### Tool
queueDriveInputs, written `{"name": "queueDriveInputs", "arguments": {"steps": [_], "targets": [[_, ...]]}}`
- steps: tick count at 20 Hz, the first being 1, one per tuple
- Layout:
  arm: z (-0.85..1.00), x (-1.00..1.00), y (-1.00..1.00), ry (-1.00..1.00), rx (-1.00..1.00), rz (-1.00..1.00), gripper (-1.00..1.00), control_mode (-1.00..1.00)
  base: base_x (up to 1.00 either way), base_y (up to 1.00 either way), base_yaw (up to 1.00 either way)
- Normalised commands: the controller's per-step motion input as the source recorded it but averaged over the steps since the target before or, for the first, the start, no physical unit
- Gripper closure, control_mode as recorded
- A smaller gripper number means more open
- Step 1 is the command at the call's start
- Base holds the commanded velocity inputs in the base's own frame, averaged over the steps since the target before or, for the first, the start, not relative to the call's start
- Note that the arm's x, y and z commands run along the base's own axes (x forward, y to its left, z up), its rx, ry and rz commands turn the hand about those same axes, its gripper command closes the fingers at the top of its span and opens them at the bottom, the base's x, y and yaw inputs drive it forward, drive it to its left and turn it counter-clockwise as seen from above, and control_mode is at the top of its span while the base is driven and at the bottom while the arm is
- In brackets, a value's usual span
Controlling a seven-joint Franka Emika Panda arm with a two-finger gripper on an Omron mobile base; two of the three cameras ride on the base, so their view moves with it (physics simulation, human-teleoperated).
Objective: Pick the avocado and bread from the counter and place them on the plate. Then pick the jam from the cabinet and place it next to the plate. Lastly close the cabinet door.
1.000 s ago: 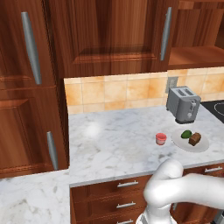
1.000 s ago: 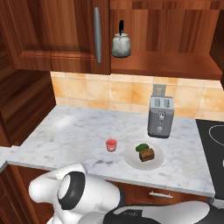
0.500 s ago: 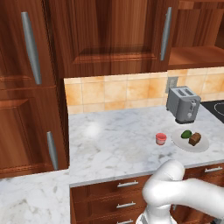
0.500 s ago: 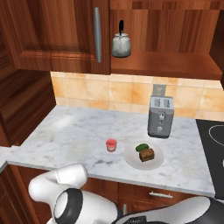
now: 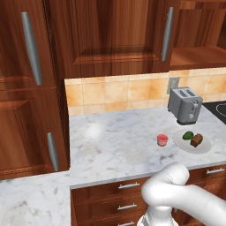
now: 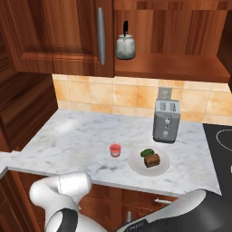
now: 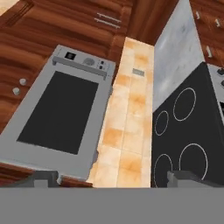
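Observation:
On the marble counter (image 5: 114, 141) (image 6: 72, 136) a white plate (image 5: 181, 142) (image 6: 136, 161) carries the dark-green avocado (image 5: 188, 135) (image 6: 146, 153) and the brown bread (image 5: 197, 140) (image 6: 152, 160). The red jam (image 5: 162, 140) (image 6: 115, 150) stands on the counter just left of the plate. Above, a cabinet shelf (image 6: 172, 63) has no door in front of it. A panelled cabinet door (image 5: 110, 35) (image 6: 54, 31) with a silver bar handle hangs to the left of that shelf. My gripper (image 7: 113, 177) is open and holds nothing, its fingertips (image 7: 46, 177) wide apart.
A silver toaster (image 5: 184, 105) (image 6: 166, 120) stands behind the plate. A grey-green kettle (image 6: 125, 45) sits on the open shelf. A black cooktop (image 7: 183, 127) (image 6: 222, 136) lies to the right, and the hand view faces a microwave (image 7: 57, 118) and tiles. Drawers front the counter.
My arm's lower joints have turned a little at the bottom of the right base view. The plate, food and jam have not moved.

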Motion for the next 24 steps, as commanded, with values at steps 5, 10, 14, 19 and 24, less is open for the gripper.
{"name": "queueDriveInputs", "arguments": {"steps": [5, 10, 14, 19, 24], "targets": [[0.26, 0.01, -0.18, 0.26, -0.18, 0.16, -1.00, -1.00, 0.00, 0.00, 0.00], [0.27, -0.05, -0.30, 0.15, -0.09, 0.18, -1.00, -1.00, 0.00, 0.00, 0.00], [0.29, -0.02, -0.29, 0.12, -0.04, 0.14, -1.00, -1.00, 0.00, 0.00, 0.00], [0.24, -0.06, -0.22, 0.19, -0.01, 0.14, -1.00, -1.00, 0.00, 0.00, 0.00], [0.21, -0.02, 0.10, 0.24, 0.00, 0.24, -1.00, -1.00, 0.00, 0.00, 0.00]]}}
